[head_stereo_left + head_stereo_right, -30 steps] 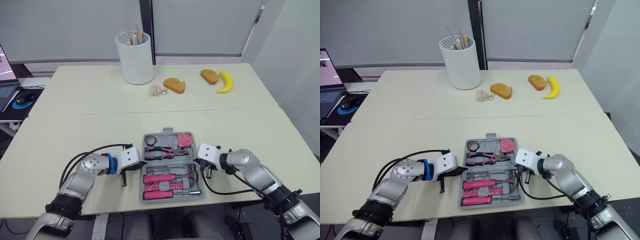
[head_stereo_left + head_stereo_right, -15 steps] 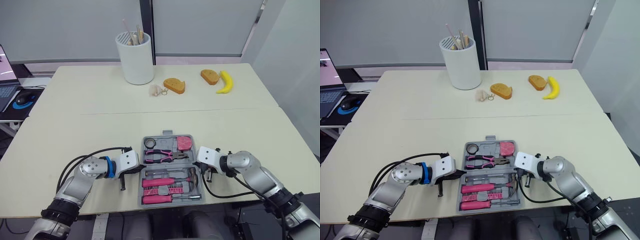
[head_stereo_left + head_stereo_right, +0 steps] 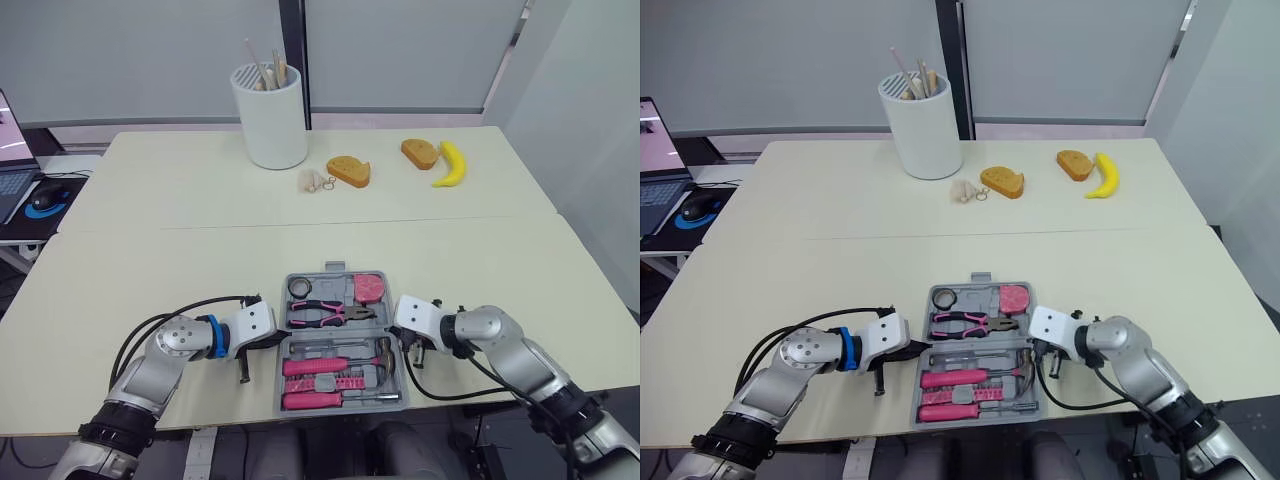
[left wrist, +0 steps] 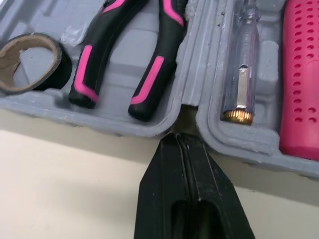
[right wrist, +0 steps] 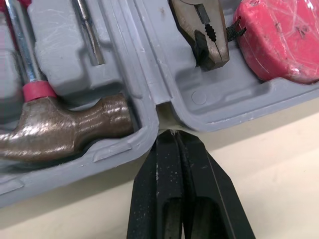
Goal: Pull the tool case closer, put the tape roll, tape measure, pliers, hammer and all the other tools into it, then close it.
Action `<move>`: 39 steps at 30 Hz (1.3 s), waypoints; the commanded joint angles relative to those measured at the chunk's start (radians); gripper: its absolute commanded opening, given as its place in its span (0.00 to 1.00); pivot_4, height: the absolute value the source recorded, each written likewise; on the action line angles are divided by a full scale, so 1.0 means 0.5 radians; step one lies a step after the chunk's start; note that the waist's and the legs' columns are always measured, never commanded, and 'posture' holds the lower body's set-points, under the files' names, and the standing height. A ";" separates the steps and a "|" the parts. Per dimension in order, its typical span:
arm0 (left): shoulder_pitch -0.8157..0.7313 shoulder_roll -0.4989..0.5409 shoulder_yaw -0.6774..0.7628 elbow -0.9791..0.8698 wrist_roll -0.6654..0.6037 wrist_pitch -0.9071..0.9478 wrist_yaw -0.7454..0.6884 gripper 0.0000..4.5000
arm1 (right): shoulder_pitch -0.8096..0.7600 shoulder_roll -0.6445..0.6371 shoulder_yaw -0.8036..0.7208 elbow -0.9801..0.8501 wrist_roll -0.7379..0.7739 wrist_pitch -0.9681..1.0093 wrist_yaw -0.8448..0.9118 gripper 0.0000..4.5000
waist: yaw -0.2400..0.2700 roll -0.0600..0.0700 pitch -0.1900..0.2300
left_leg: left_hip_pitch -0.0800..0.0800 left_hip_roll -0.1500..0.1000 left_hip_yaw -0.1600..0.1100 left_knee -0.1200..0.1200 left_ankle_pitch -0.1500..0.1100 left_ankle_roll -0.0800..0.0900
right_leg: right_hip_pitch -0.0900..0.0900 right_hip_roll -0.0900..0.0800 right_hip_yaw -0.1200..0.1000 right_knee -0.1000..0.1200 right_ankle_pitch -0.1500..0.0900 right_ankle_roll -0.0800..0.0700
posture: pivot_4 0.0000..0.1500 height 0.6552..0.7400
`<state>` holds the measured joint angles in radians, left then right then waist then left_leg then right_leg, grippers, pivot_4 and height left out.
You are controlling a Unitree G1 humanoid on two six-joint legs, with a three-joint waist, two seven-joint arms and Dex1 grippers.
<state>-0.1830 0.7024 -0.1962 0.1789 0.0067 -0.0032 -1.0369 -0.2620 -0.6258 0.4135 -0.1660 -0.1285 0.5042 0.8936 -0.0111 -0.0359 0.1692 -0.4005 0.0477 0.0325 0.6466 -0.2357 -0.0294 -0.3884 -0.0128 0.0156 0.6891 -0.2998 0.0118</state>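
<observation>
We find the grey tool case [image 4: 194, 69] lying open on the cream table [image 3: 150, 250], at its near edge, between the two grippers. Its two halves lie flat, one far and one near, joined by a ridge across the middle.

Far half: the tape roll [image 4: 61, 74] sits in the left corner, and the pink-and-black pliers [image 3: 330, 313] lie across the middle with their jaws pointing right. The pink tape measure [image 5: 279, 35] sits in the right corner, just beside the plier jaws.

Near half: the hammer [image 5: 70, 129] lies with its brown head at the right end, against the case wall. A clear-handled screwdriver [image 4: 244, 64] lies at the left end, beside the hammer's pink perforated handle [image 4: 301, 79].

The left gripper [image 4: 180, 137] sits at the left side of the case. Its fingers are pressed together and hold nothing, with the tips at the notch where the two halves meet. The right gripper [image 5: 173, 133] sits at the matching notch on the right side, likewise pressed together on nothing. We cannot tell whether either set of tips touches the case wall.

Well apart, on the far side of the table, stand a white holder with sticks [image 3: 268, 115], two bread slices [image 3: 348, 171] and a banana [image 3: 452, 163].
</observation>
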 commanded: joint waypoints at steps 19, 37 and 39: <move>0.271 0.214 -0.233 -0.923 -0.309 0.204 -0.402 0.00 | 0.519 -0.173 -0.459 -0.795 0.213 0.260 -0.157 0.00 | 0.010 0.001 0.000 | 0.002 -0.001 0.000 0.000 0.001 0.000 | 0.002 0.003 0.002 -0.003 -0.006 0.009 | 1.00 0.89; 0.160 -0.032 -0.457 -0.504 0.083 0.011 -0.168 0.00 | 0.388 -0.114 -0.563 -0.828 0.470 0.550 -0.137 0.00 | 0.011 0.001 -0.001 | 0.001 0.000 0.000 0.000 0.001 0.000 | 0.003 0.003 0.002 -0.005 -0.005 0.007 | 1.00 0.89; 0.155 -0.032 -0.463 -0.490 0.093 0.012 -0.168 0.00 | 0.269 -0.072 -0.652 -0.784 0.628 0.752 -0.107 0.05 | 0.009 0.002 -0.001 | 0.001 0.000 0.000 0.000 0.001 0.000 | 0.003 0.003 0.002 -0.005 -0.001 0.000 | 1.00 0.89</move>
<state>-0.1107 0.6754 -0.4101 -0.0993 0.0149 -0.0081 -1.1268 -0.0853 -0.6613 0.1488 -0.5446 0.1165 0.8077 0.8259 -0.0066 -0.0349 0.1686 -0.3997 0.0477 0.0323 0.6466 -0.2353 -0.0293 -0.3867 -0.0113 0.0166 0.6870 -0.3003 0.0120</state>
